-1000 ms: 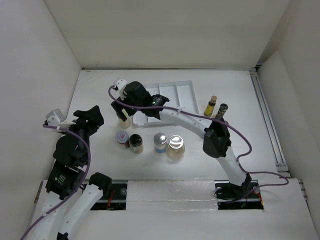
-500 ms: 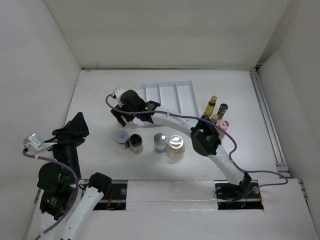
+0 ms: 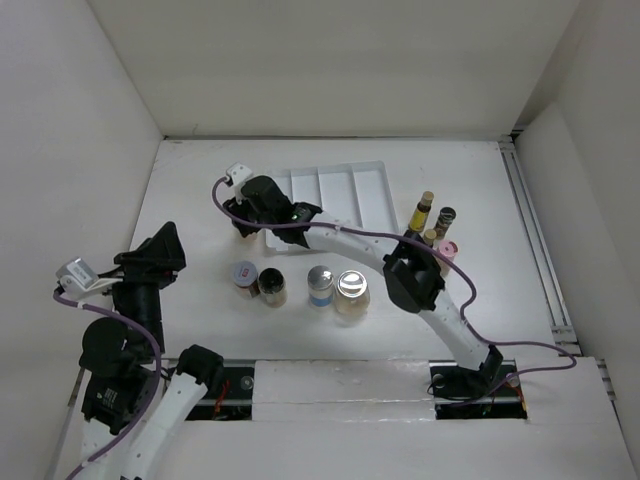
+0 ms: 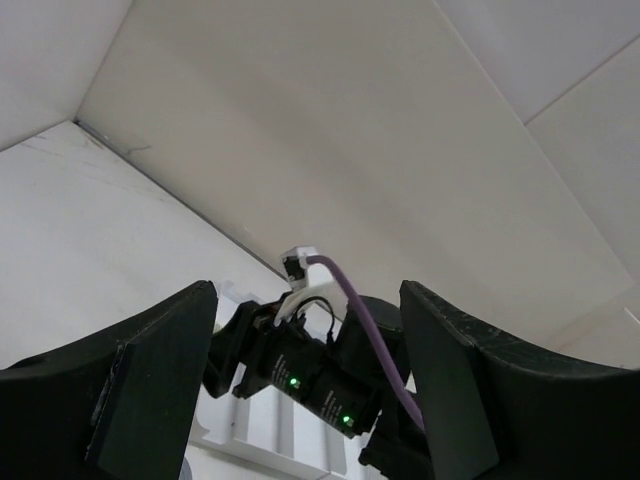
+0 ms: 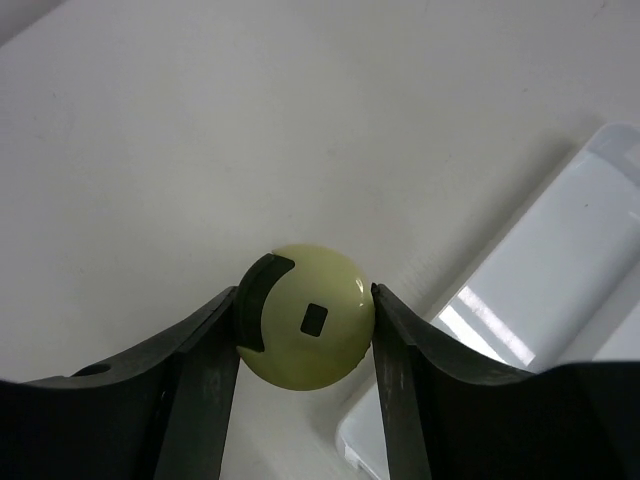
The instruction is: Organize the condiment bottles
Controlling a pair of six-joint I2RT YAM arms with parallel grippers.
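Condiment bottles sit in three bunches on the white worktop [image 3: 190,185], so we'll go left to right. Far left, the jaws of the left arm [image 3: 125,345] are spread wide with nothing between them, well apart from everything.

Next, the jaws of the right arm [image 3: 340,235] are pinching the bottle with the round pale yellow cap [image 5: 305,320], one finger on either side of the cap. It's just beside the left end of the white divided plastic tray [image 3: 345,180]. We can't tell if it's resting on the worktop or a touch above it.

Closer to the arm bases is a row of four: a small blue-grey-lidded jar [image 3: 244,272], a dark jar [image 3: 272,287], a silver-capped jar with a blue band [image 3: 320,284] and a bigger tan jar with a clear lid [image 3: 351,292]. Off right there's a cluster of slim bottles, one yellow-capped [image 3: 424,210], one black-capped [image 3: 445,218] and one pink-capped [image 3: 447,248].

Our worry is that the cap is round and smooth, so we reckon the bottle could swivel or slip on a lift. It's also close enough to the tray that a sideways swing might clip it. And the arm reaches behind the row, so a swing towards it could topple a jar.
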